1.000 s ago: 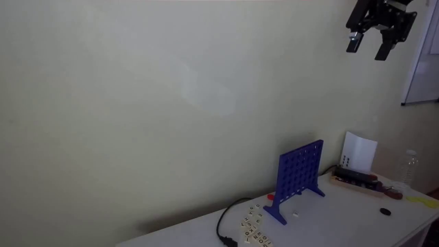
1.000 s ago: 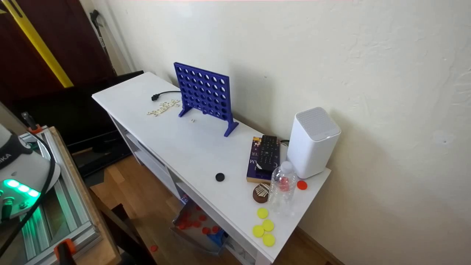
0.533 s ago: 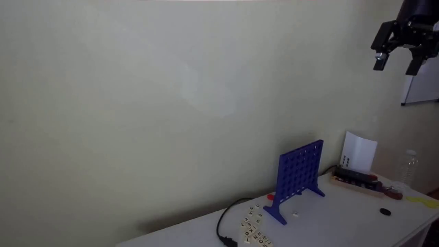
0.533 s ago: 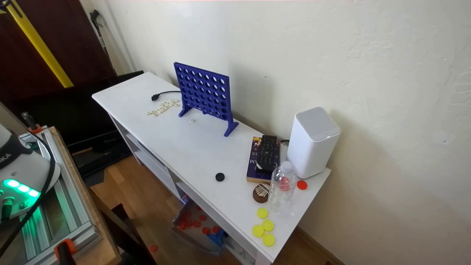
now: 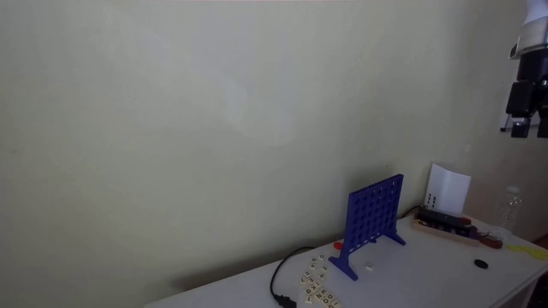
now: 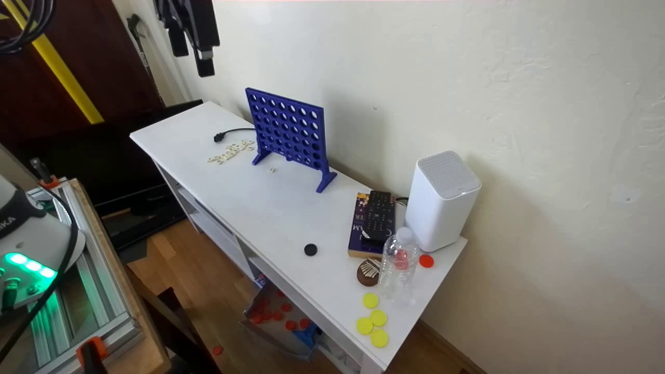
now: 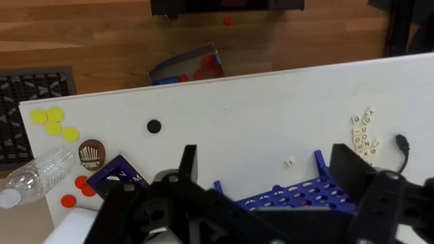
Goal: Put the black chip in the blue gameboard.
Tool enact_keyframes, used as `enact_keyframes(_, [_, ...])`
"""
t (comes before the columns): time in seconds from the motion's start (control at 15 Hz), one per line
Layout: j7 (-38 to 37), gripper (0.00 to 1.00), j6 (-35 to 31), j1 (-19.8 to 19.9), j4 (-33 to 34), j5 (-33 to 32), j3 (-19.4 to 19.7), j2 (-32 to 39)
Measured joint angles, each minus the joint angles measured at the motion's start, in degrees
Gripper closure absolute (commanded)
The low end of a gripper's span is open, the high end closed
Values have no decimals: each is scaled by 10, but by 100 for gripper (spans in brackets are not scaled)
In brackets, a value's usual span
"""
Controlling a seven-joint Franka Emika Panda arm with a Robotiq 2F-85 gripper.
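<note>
The black chip (image 5: 481,264) lies flat on the white table, near its front edge. It shows in an exterior view (image 6: 310,250) and left of the fingers in the wrist view (image 7: 154,126). The blue gameboard (image 6: 285,120) stands upright on its two feet near the wall, also seen in an exterior view (image 5: 371,210). In the wrist view the gameboard (image 7: 287,200) is partly hidden behind the gripper. My gripper (image 5: 531,131) is open and empty, high above the table. It also shows in an exterior view (image 6: 193,61) and, fingers wide apart, in the wrist view (image 7: 265,150).
A book with a black remote (image 6: 378,213), a clear bottle (image 6: 399,265), a round brown object (image 6: 368,275) and a tall white box (image 6: 441,208) stand right of the gameboard. Yellow chips (image 6: 379,338) lie at the table's end. Letter tiles (image 7: 364,137) and a cable (image 7: 402,144) lie left.
My gripper has moved right and down in an exterior view and turned to point more straight down. It has come into view at the top of an exterior view. The chip and gameboard have not moved.
</note>
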State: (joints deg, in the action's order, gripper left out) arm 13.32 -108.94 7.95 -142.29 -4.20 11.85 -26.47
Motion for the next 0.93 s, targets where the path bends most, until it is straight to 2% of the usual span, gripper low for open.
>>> enact_keyframes(0.33, [15, 0, -26, 2, 0, -36, 3, 59])
enact_keyframes(0.93, [13, 0, -28, 2, 1, -37, 2, 61])
